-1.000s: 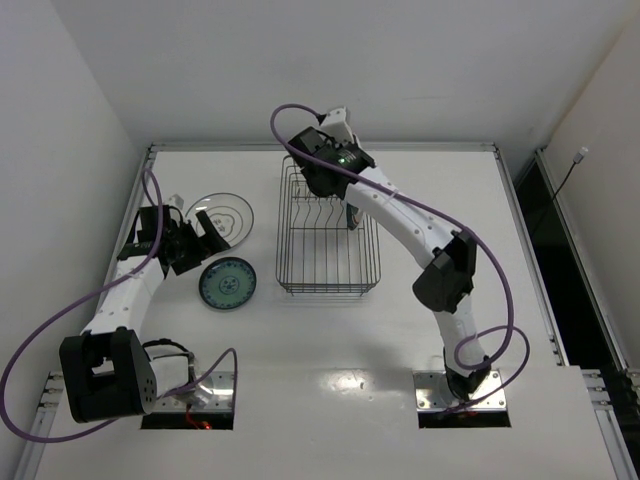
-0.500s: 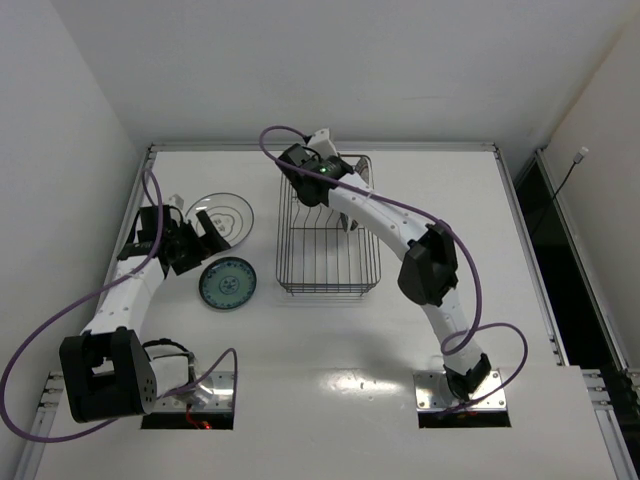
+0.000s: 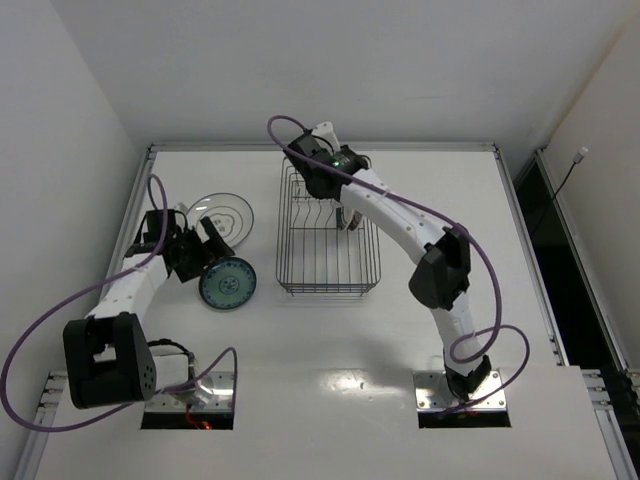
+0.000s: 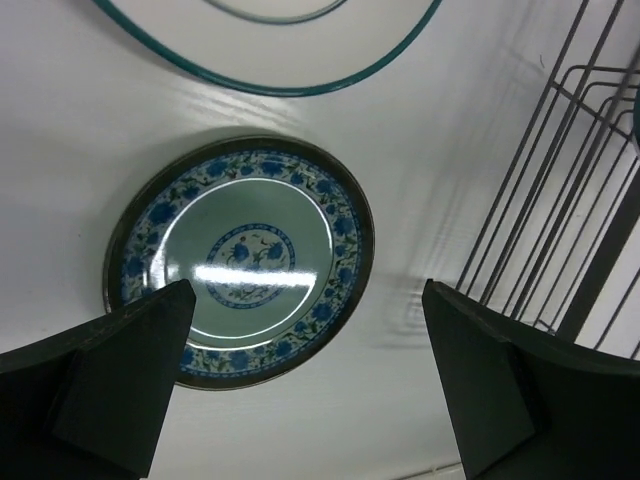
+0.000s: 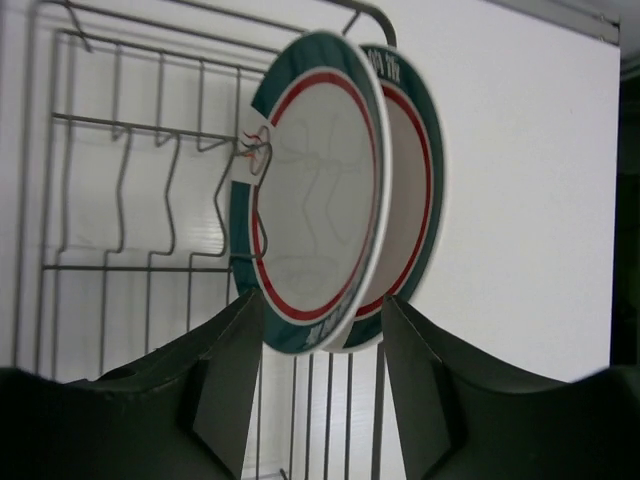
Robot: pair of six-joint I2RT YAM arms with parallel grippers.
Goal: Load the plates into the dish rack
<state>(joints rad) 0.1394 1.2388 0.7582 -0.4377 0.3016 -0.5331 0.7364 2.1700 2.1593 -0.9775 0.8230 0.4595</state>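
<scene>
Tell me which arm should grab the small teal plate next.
Left arm: its open jaws face the teal plate close by; the right arm is away at the rack.

We log two arms of the same build. Left arm (image 3: 128,290) and right arm (image 3: 395,212): white rounded link shells, black blocky joint housings (image 3: 440,275). A loose purple cable (image 3: 28,352) loops along each, far lower left and right of centre in the top view. A small green light (image 3: 341,157) shows on the right wrist, upper middle. Bases sit on bare metal plates (image 3: 432,385) at the bottom edge. Left gripper (image 4: 307,290) and right gripper (image 5: 320,300) have matte dark, flat-faced, wedge-shaped fingers.
</scene>
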